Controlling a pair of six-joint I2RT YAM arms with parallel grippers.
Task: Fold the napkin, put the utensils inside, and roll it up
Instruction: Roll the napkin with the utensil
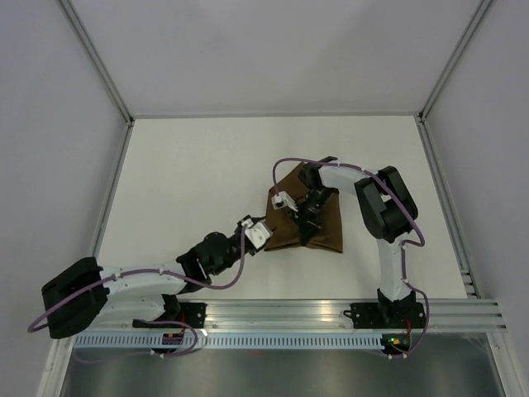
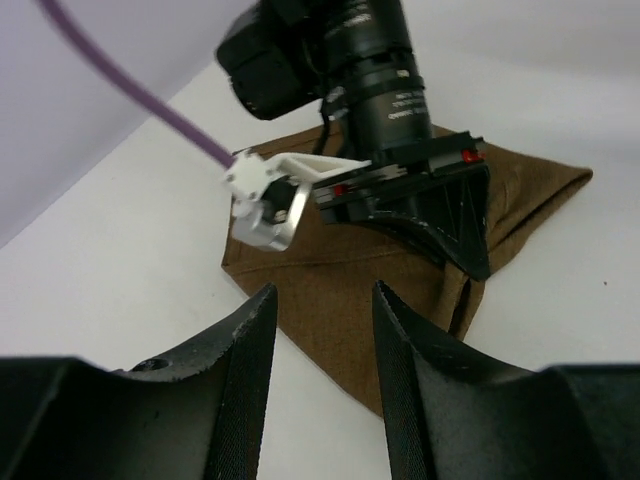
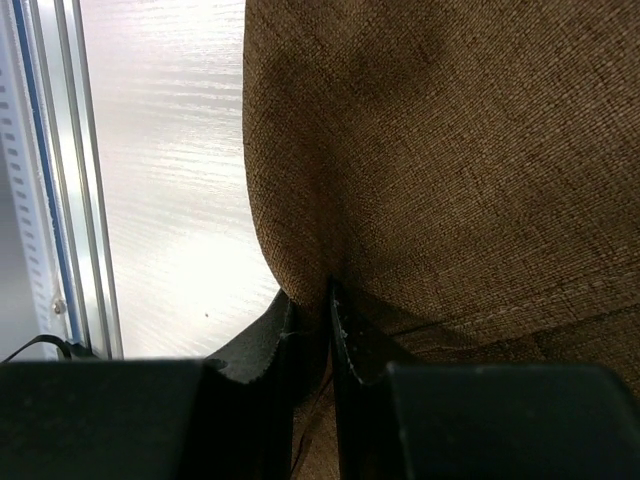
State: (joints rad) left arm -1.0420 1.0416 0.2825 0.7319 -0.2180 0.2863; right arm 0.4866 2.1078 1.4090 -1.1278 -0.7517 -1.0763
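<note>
The dark brown napkin (image 1: 328, 233) lies in a rough five-sided shape right of the table's middle. My right gripper (image 1: 309, 213) points down onto the middle of its near edge, and in the right wrist view it (image 3: 312, 292) is shut on a raised fold of the napkin (image 3: 450, 150). My left gripper (image 1: 258, 232) hovers at the napkin's left edge. In the left wrist view it (image 2: 322, 292) stands open with nothing between its fingers, facing the napkin (image 2: 340, 270) and the right arm's fingers (image 2: 462, 235). The utensils are out of view.
An aluminium rail (image 1: 331, 314) runs along the near edge and shows again as the rail (image 3: 60, 200) in the right wrist view. Grey walls enclose the white table (image 1: 190, 182). A purple cable (image 2: 150, 105) loops off the right arm.
</note>
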